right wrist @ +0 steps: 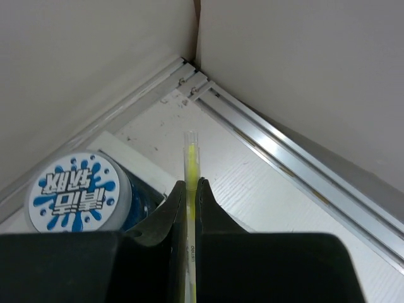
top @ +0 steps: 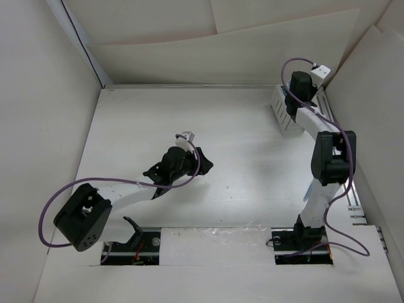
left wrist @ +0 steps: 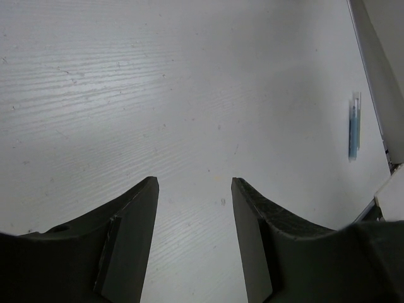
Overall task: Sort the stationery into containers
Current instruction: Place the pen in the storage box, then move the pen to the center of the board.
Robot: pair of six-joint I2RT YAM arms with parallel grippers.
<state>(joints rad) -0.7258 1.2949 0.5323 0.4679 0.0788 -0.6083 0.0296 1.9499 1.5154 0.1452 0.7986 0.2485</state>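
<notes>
Right wrist view alone shows right pincer (right wrist: 191,183) clamping pale-yellow stick (right wrist: 190,154) (tub (right wrist: 72,192) lower left); left pincer (left wrist: 194,182) gapes above worktop (left wrist: 126,76).

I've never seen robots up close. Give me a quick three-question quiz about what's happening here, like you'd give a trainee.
1. True or false: the left end effector is open and empty.
2. What does the right end effector grip? A) an eraser B) a thin yellow pen C) nothing
3. Fill in: the light-blue stick lies on the ____.
Key: 1 true; 2 B; 3 table.
</notes>
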